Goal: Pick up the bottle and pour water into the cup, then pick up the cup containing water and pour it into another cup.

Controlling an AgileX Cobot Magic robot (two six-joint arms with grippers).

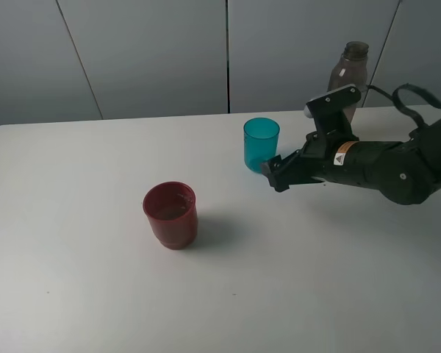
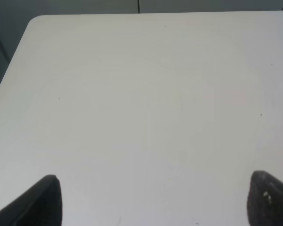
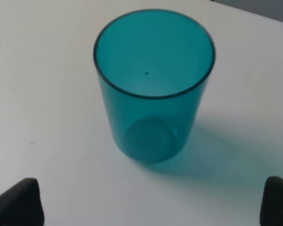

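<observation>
We are seeing the right gripper (image 1: 273, 174) hanging spread wide and empty just beside the upright teal cup (image 1: 261, 143), the red cup (image 1: 170, 215) standing well apart, the bottle (image 1: 348, 73) standing behind the arm, the left gripper (image 2: 153, 200) gaping empty over bare table (image 2: 141, 94).

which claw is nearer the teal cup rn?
Right. The right claw sits open just beside the teal cup, not touching it. The left claw is over bare table, no cup in its wrist view, and out of the overhead frame.
</observation>
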